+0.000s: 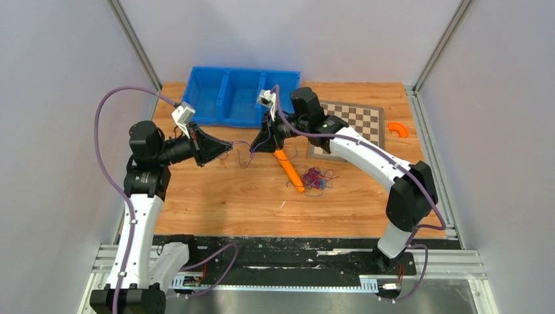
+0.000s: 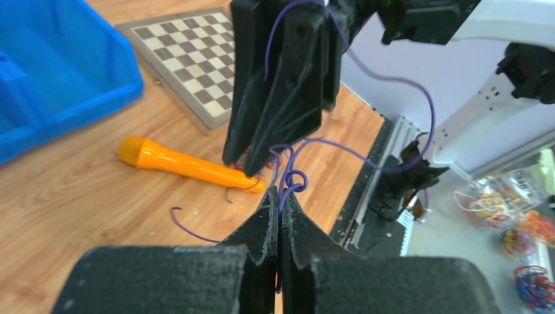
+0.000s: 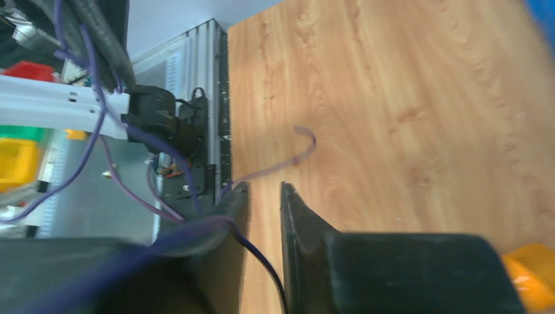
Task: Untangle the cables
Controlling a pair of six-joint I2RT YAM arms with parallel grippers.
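Left gripper (image 2: 280, 204) clenched on purple wire (image 2: 292, 180), mid-frame in top view. Right gripper (image 3: 264, 196) slightly parted, wire draped over one finger, seemingly loose. Other cables (image 1: 316, 178) bunched right of centre, beside orange tool (image 1: 288, 169).

The left arm (image 1: 141, 226) and right arm (image 1: 366, 157) have white links and black joints — a lilac hose (image 1: 99, 140) loops along each. White camera blocks (image 1: 184, 116) top the wrists. The left gripper (image 2: 279, 193) and right gripper (image 3: 263, 188) are matte black, with tapering wedge fingers.
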